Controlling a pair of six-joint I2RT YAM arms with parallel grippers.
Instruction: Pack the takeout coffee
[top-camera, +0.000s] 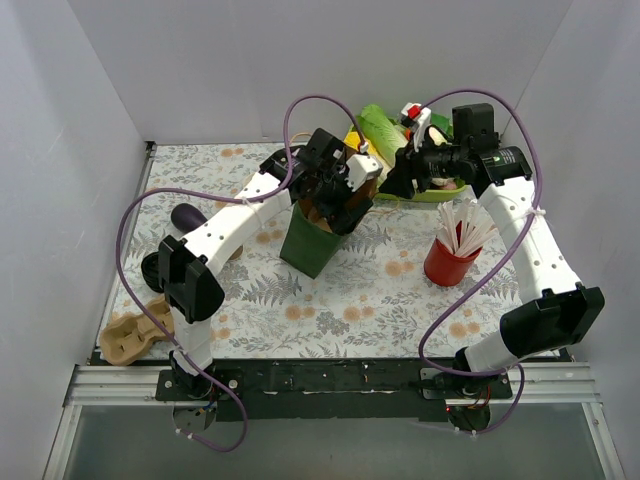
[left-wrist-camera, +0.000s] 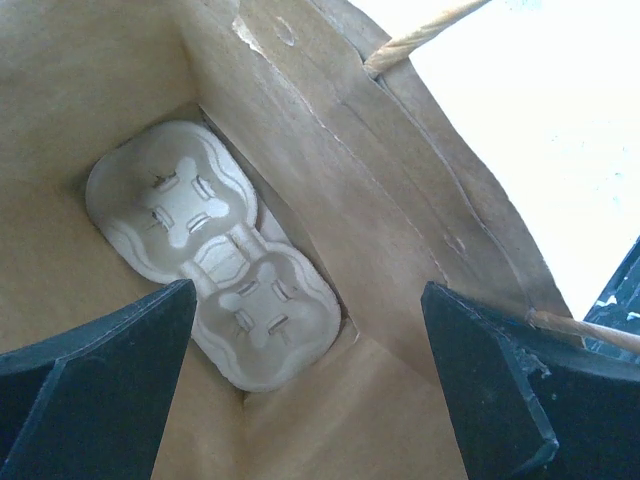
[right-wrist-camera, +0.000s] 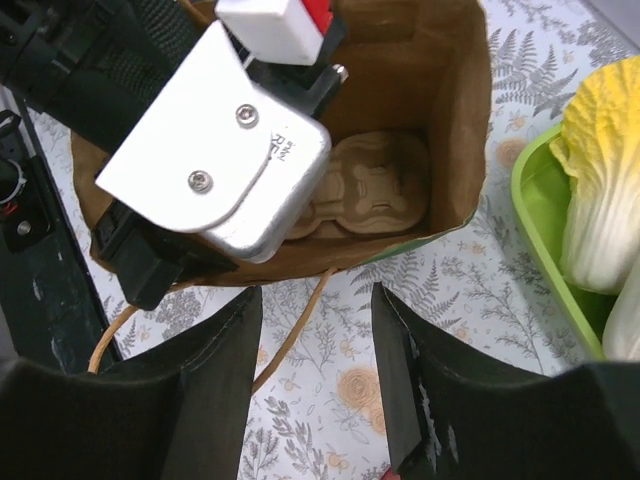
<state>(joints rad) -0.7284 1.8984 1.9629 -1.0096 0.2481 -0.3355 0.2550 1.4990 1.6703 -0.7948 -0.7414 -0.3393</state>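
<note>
A green paper bag (top-camera: 305, 250) stands open mid-table, brown inside (left-wrist-camera: 330, 150). A pale pulp cup carrier (left-wrist-camera: 200, 250) lies on its bottom and also shows in the right wrist view (right-wrist-camera: 375, 190). My left gripper (top-camera: 335, 205) hangs in the bag's mouth, open and empty (left-wrist-camera: 308, 300). My right gripper (top-camera: 395, 178) hovers just right of the bag over the table, open and empty (right-wrist-camera: 315, 300). The lidded tan coffee cup does not show clearly. A black round shape (top-camera: 150, 268) is half hidden behind my left arm, and I cannot tell what it is.
A red cup of white straws (top-camera: 450, 262) stands right of the bag. A green tray (top-camera: 440, 193) with vegetables sits at the back, a cabbage (right-wrist-camera: 600, 190) in it. A second brown pulp carrier (top-camera: 130, 335) lies front left. A dark rounded object (top-camera: 185, 215) lies left.
</note>
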